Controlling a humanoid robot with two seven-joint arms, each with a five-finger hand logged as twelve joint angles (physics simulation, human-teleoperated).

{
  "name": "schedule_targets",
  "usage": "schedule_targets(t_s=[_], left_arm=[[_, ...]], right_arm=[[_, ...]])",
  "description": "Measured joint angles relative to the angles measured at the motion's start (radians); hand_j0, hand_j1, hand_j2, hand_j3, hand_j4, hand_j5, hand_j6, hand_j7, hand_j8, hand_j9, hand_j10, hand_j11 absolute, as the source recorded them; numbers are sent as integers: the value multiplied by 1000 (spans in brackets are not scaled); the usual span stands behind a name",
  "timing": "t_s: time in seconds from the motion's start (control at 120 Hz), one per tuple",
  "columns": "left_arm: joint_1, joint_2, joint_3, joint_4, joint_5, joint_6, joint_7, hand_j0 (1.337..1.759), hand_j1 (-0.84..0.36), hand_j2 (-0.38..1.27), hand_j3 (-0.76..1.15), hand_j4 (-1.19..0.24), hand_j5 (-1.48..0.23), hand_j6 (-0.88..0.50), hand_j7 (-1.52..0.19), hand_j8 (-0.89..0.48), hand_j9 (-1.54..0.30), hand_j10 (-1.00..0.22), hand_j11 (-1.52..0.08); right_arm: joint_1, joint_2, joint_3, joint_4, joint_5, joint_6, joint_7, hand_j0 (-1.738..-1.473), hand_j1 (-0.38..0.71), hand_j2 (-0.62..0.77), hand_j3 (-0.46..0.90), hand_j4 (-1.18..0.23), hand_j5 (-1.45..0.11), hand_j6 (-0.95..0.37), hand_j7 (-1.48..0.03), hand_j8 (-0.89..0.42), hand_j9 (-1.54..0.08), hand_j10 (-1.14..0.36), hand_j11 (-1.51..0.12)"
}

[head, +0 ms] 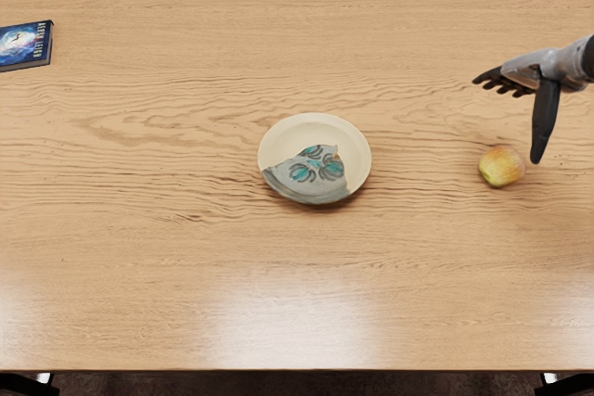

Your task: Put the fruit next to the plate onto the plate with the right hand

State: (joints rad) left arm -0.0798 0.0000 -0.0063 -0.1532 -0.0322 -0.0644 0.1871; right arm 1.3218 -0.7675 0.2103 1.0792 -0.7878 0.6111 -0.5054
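Observation:
A yellow-red apple [501,166] lies on the wooden table, well to the right of a cream plate [288,136] with a blue-green pattern. My right hand [522,92] comes in from the right edge, above and slightly right of the apple. Its fingers are spread and hold nothing; the thumb [543,122] points down toward the apple without touching it. The left arm is out of view.
A dark blue book [25,44] lies at the table's far left edge. The table's front edge runs along the bottom of the view.

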Motion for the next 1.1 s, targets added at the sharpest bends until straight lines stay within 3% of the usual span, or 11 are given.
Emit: schedule_targets(t_s=[0.292,0.45,0.533,0.75,0.925,1.1], left_arm=[[0,0,0,0,0,0,0,1658,339,2,0,-9,-11,-9,-11,-9,-11,-9,-11],[0,0,0,0,0,0,0,1658,339,2,0,-9,-11,-9,-11,-9,-11,-9,-11],[0,0,0,0,0,0,0,1658,339,2,0,-9,-11,-9,-11,-9,-11,-9,-11],[0,0,0,0,0,0,0,1658,339,2,0,-9,-11,-9,-11,-9,-11,-9,-11],[0,0,0,0,0,0,0,1658,339,2,0,-9,-11,-9,-11,-9,-11,-9,-11],[0,0,0,0,0,0,0,1658,339,2,0,-9,-11,-9,-11,-9,-11,-9,-11]], right_arm=[[9,6,12,8,6,0,-3,-1658,-349,0,0,-4,-1,-6,0,-5,0,-3,0],[17,2,49,37,4,0,-76,-1658,-349,0,0,-4,-1,-6,0,-5,0,-3,0],[16,-11,64,96,-4,0,-92,-1658,-349,0,0,-4,-1,-6,0,-5,0,-3,0],[-33,-108,67,337,-104,-46,-104,-1658,-349,0,0,-5,-1,-6,0,-5,0,-4,0],[-109,-119,70,411,-229,-209,-105,-1658,-349,0,0,-5,-1,-7,0,-6,-1,-4,0],[-180,-107,69,434,-309,-307,-105,-1658,-349,1,0,-6,-1,-9,0,-7,-1,-5,0]])
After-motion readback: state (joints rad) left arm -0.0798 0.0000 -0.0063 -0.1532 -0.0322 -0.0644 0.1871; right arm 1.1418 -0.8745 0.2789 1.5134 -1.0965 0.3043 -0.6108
